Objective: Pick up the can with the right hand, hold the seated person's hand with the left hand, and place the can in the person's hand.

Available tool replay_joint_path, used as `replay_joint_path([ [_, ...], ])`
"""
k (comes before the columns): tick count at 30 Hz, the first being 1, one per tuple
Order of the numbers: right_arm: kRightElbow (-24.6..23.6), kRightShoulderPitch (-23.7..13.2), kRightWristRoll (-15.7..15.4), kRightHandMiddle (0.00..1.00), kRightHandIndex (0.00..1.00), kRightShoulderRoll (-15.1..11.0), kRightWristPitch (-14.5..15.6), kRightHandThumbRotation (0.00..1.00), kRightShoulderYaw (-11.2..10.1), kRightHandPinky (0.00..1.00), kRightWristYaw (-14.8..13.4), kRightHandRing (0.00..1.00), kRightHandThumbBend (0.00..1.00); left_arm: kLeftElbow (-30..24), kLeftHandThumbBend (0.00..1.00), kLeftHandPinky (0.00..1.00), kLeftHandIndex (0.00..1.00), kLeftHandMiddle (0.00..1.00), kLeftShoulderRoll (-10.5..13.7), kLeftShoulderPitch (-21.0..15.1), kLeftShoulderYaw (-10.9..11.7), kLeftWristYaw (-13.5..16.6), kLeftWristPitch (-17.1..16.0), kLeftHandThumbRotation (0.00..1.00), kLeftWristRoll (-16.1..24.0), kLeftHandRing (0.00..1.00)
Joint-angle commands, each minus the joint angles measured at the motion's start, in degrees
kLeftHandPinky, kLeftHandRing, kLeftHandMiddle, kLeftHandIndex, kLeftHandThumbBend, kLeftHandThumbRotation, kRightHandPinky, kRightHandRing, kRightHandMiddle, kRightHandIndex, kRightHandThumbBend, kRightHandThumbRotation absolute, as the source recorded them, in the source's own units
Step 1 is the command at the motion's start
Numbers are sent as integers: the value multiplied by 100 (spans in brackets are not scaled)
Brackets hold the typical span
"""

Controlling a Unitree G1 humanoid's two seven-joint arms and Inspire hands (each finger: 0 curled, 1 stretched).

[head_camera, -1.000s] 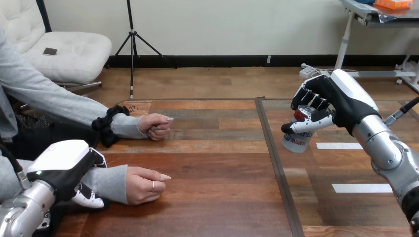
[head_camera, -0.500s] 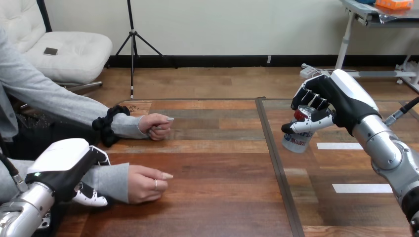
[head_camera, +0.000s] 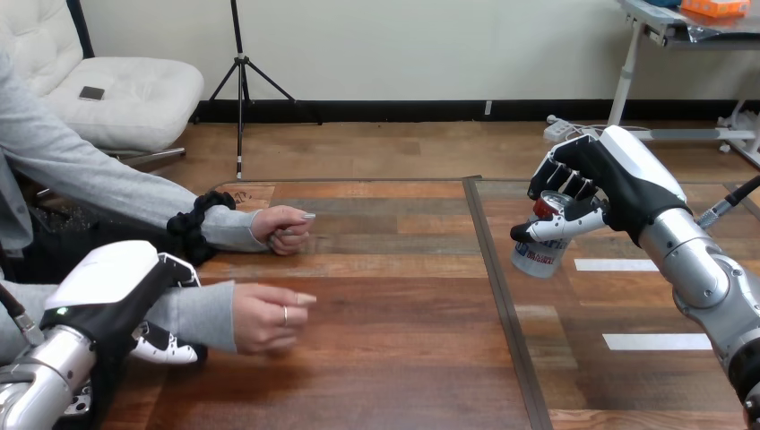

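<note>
The can (head_camera: 536,253) is clamped in the right robot hand (head_camera: 618,193) at the right of the worktop (head_camera: 394,367), with black-and-white fingers (head_camera: 566,224) curled round its upper part. Its silver top is largely in view between those fingers, above a red band, and nothing inside can be made out. It is seen slightly tilted; whether its base touches the worktop cannot be told.

At the view's left, the left robot hand (head_camera: 112,287) is closed round the person's forearm (head_camera: 197,313), just behind the wrist: its white shell is laid over the grey sleeve and a fingertip (head_camera: 166,349) is seen curled below it. The nearer person's hand (head_camera: 269,315) is extended beyond it with its fingers loosely bent, well apart from the can. The farther person's hand (head_camera: 282,229) is rested on the worktop as a fist. The left arm is cut off by the view's bottom edge.
</note>
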Motion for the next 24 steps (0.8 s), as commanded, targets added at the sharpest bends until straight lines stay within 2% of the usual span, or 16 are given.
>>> replay_joint_path([
  [1,-191,-427,127,42,41,-79,-64,0,-114,37,-70,39,79,-316,70,35,47,47,57,-190,186,116,-145,0,-139,41],
  [24,-217,-408,154,42,41,-68,-71,0,-130,37,-41,39,79,-269,75,33,45,45,28,-246,248,322,-469,0,-159,39],
])
